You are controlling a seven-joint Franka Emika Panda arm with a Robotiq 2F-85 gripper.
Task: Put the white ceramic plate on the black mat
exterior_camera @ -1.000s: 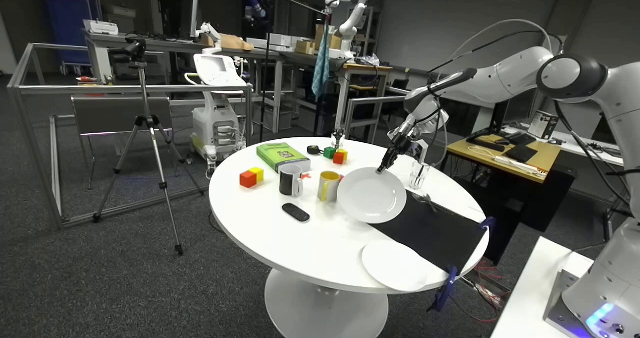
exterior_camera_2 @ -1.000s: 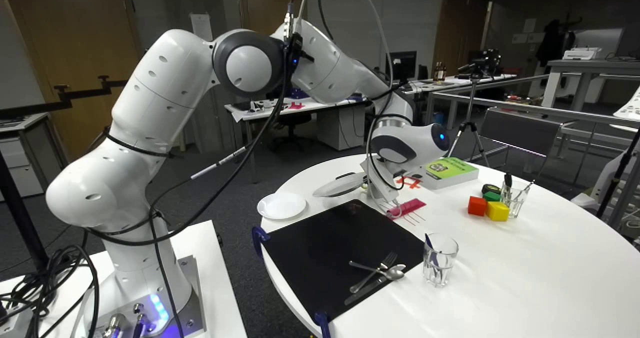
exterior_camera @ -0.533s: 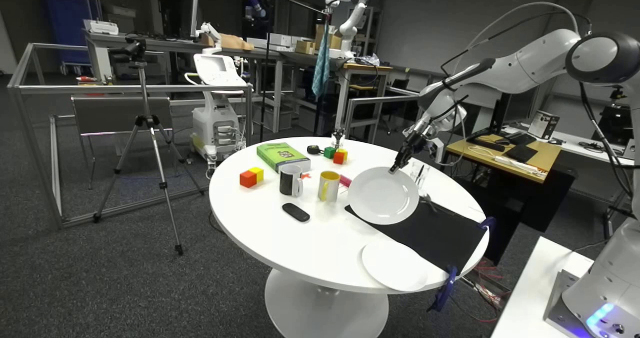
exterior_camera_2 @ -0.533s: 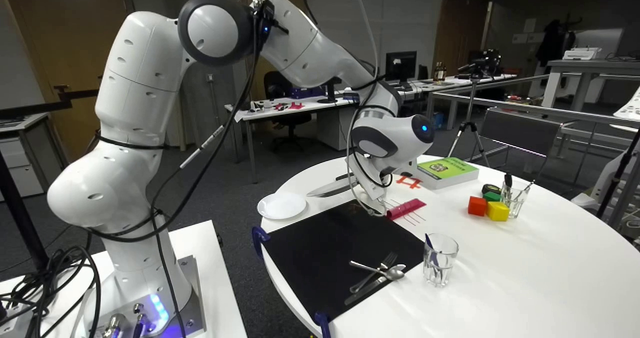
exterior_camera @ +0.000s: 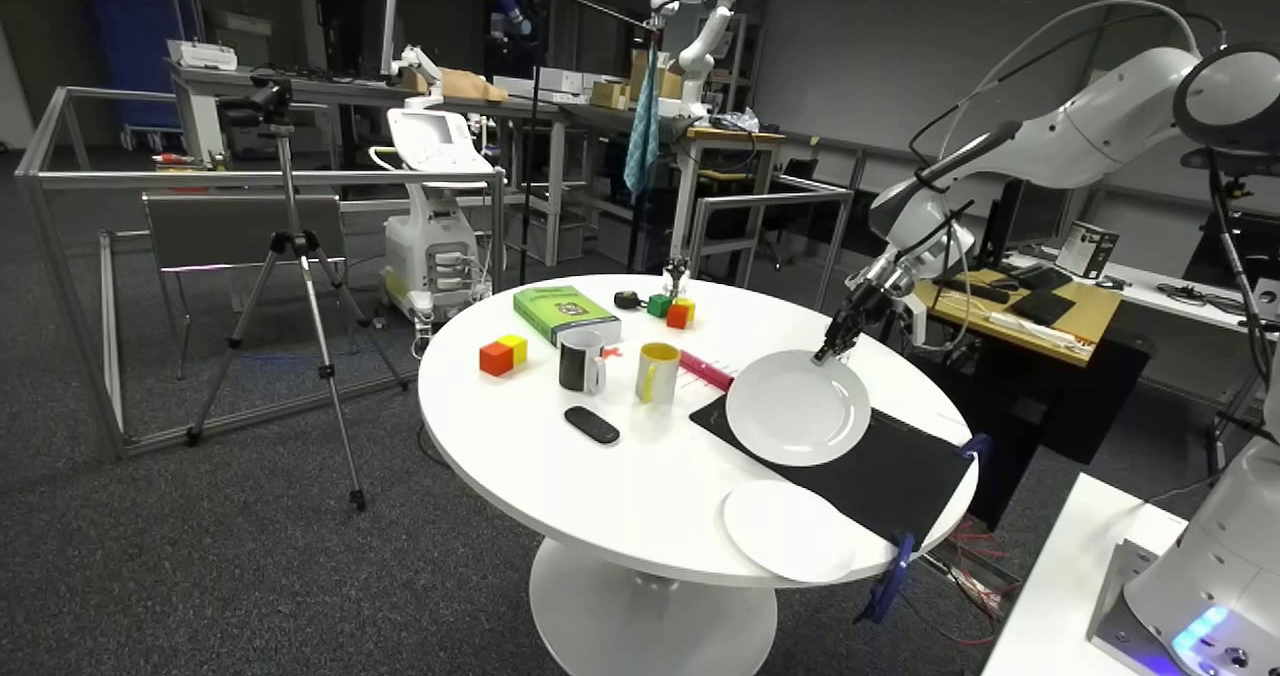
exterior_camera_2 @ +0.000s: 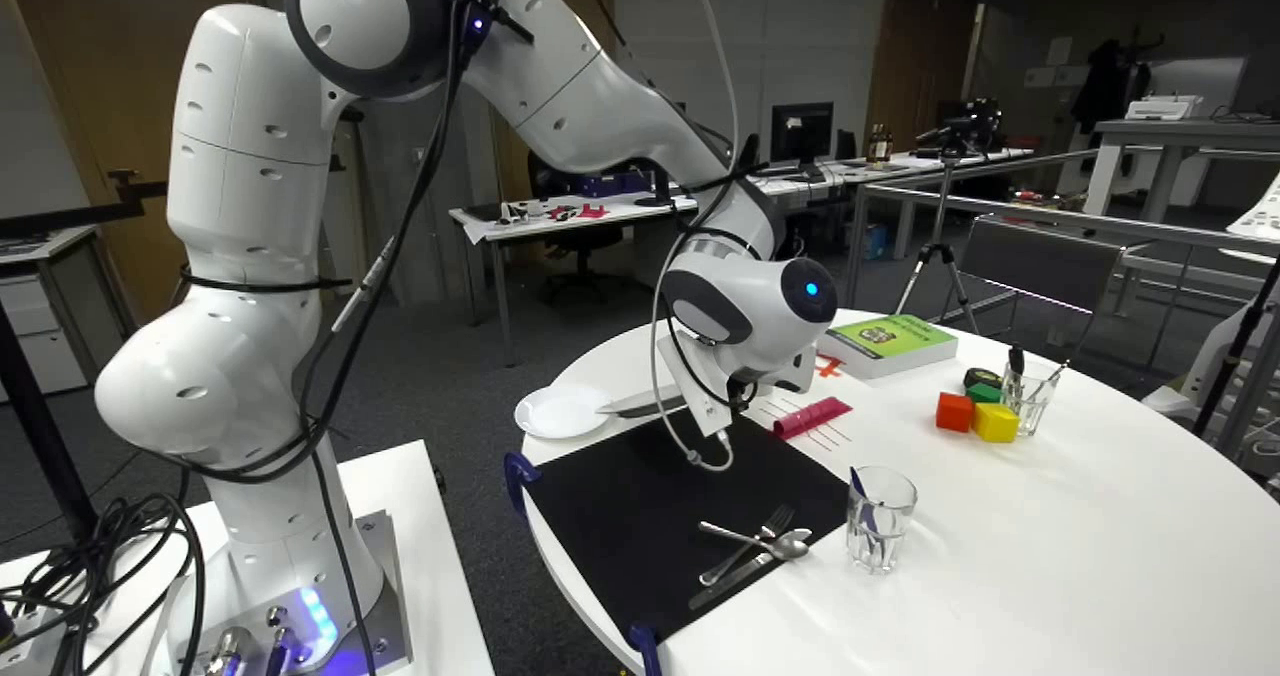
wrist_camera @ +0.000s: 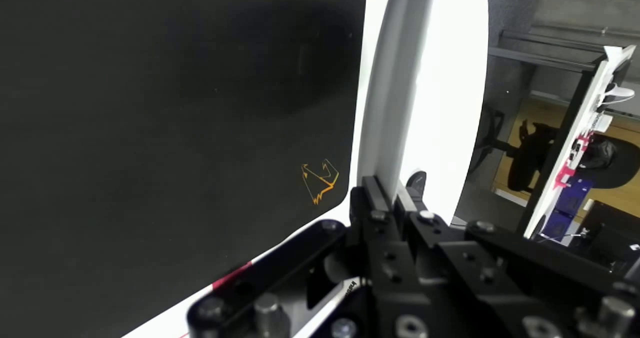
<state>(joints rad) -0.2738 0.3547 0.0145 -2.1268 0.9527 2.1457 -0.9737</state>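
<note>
Wrist view: plate (wrist_camera: 393, 83) edgewise in claw (wrist_camera: 390, 194)

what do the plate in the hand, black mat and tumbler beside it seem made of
White plate: likely glazed ceramic, from its smooth, softly shiny face; plastic is possible. Black mat: thin, dull; perhaps rubber or plastic, hard to tell. Tumbler: probably clear glass, see-through with bright glints.

The plate (exterior_camera: 798, 408) is plain white, the mat (exterior_camera_2: 650, 506) black with orange lines (wrist_camera: 327, 187), motif unclear.
</note>
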